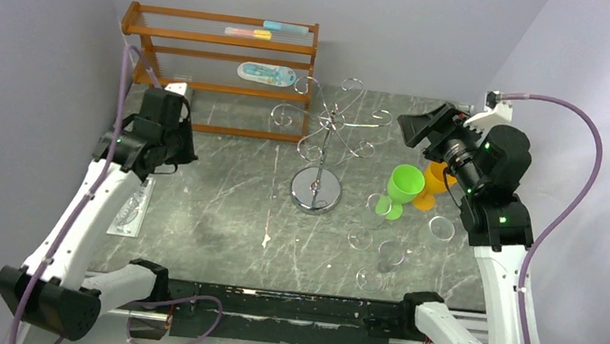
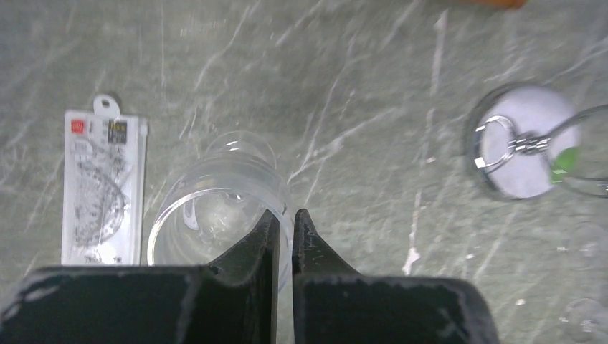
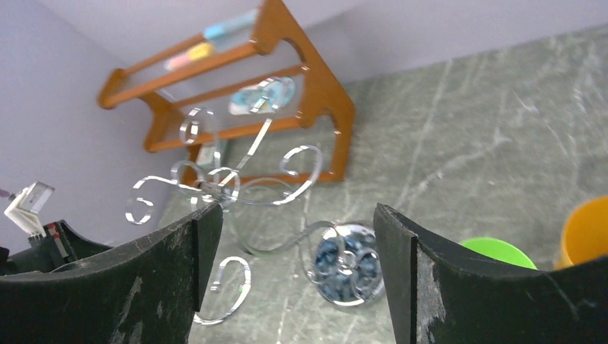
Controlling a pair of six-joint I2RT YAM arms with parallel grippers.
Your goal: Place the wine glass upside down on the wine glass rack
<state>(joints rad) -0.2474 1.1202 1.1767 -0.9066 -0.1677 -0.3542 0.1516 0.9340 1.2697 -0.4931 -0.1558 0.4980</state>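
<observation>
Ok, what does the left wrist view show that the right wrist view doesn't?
Only left wrist: the left gripper shut on the rim of a clear glass, beside a packaged ruler set. Only right wrist: the open right gripper, wooden shelf, green cup, orange cup. Both: the round base of the chrome rack and the marble table.

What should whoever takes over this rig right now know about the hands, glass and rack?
Left hand: shut on the rim of a clear glass, well left of the chrome rack.
Right hand: open, empty, raised, facing the rack.
Rack: mid-table, nothing hanging on it.
Done: grasp made.
Left: lift, invert, hang the glass on a rack arm.
</observation>
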